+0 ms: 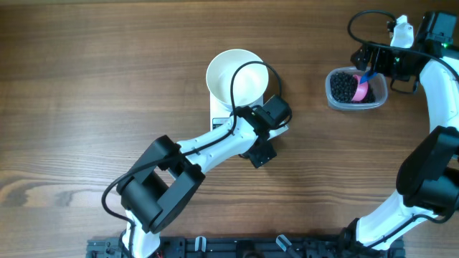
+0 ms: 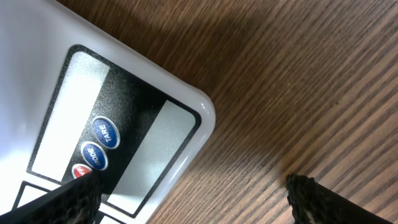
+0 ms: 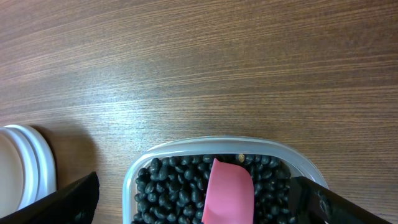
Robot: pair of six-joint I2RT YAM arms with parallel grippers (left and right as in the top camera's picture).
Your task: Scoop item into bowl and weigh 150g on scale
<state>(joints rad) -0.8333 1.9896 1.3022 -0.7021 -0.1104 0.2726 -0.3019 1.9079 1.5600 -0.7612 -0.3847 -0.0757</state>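
Note:
The white bowl [image 1: 235, 77] stands empty on the white scale [image 1: 219, 119]. In the left wrist view the scale [image 2: 37, 50] fills the left side, showing its dark front panel and round buttons [image 2: 106, 132]. My left gripper [image 2: 193, 200] is open over the scale's front corner; its left finger [image 2: 78, 198] sits beside the red button and the right one is over bare wood. The item, black beans [image 3: 168, 186], fills a clear tub [image 3: 217, 143] with a pink scoop [image 3: 229, 190] lying in it. My right gripper [image 3: 199, 199] hangs open above the tub, a finger on each side of the scoop.
In the overhead view the tub [image 1: 355, 88] sits at the far right, with the right gripper [image 1: 367, 66] over its far edge and the left gripper [image 1: 259, 150] over the scale's front right corner. The bowl's white edge [image 3: 18, 168] shows at the left of the right wrist view. Wooden tabletop [image 1: 93, 86] surrounds everything.

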